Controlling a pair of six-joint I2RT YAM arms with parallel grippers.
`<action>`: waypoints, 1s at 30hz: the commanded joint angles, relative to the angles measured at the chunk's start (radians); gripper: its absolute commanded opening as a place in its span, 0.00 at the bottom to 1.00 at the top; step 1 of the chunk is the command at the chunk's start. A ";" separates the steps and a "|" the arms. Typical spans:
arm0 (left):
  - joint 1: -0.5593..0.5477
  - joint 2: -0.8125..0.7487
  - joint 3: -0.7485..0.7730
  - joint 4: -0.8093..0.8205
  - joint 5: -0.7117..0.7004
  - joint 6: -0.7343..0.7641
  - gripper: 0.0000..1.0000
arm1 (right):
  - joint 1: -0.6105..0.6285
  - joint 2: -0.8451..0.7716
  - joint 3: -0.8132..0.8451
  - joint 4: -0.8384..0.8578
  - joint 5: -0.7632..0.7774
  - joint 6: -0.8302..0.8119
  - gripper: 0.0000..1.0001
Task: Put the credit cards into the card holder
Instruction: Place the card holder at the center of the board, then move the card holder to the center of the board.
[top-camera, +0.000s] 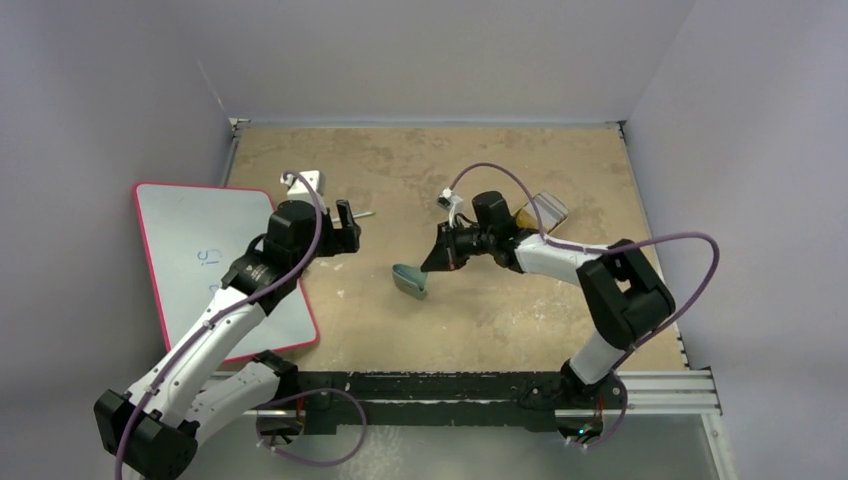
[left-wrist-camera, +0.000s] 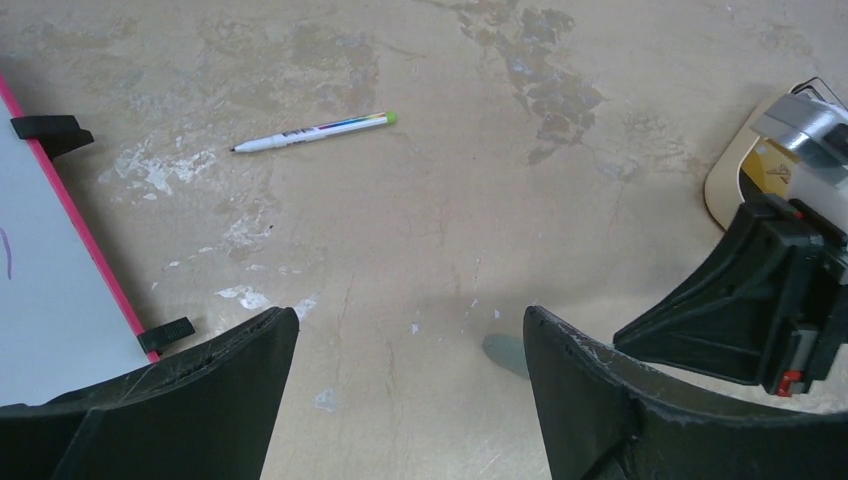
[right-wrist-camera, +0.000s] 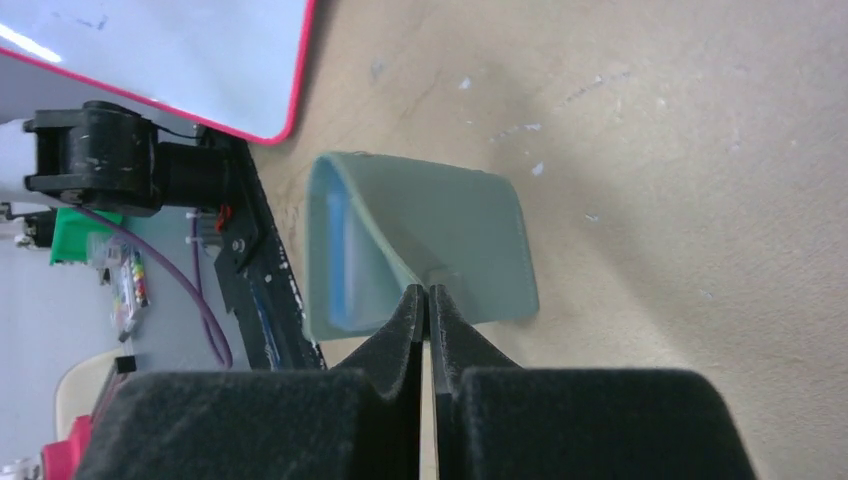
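Note:
The grey-green card holder (top-camera: 410, 280) lies mid-table, partly open, with a pale blue pocket inside. My right gripper (top-camera: 432, 265) is shut on its upper flap and holds that flap up. In the right wrist view the fingertips (right-wrist-camera: 427, 292) pinch the flap's edge on the card holder (right-wrist-camera: 460, 230). My left gripper (top-camera: 350, 228) is open and empty, hovering left of the holder. In the left wrist view only a sliver of the card holder (left-wrist-camera: 505, 352) shows beside the left gripper (left-wrist-camera: 410, 320). A yellow card (left-wrist-camera: 768, 168) lies in the tan tray (left-wrist-camera: 722, 185); the other cards are hidden.
The tan tray (top-camera: 545, 210) sits behind the right arm. A white marker pen (left-wrist-camera: 315, 131) lies on the table beyond the left gripper. A red-framed whiteboard (top-camera: 200, 250) lies at the left edge. The right arm's wrist (left-wrist-camera: 780, 290) is close to the left gripper's right finger.

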 joint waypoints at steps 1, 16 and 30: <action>0.008 -0.002 0.013 0.027 -0.005 0.001 0.83 | -0.010 0.072 0.091 -0.094 0.087 -0.034 0.03; 0.007 0.178 0.026 0.041 0.159 -0.176 0.67 | -0.013 0.094 0.379 -0.428 0.685 0.064 0.39; -0.039 0.428 -0.089 0.259 0.315 -0.295 0.55 | 0.031 -0.134 0.156 -0.333 0.764 0.243 0.38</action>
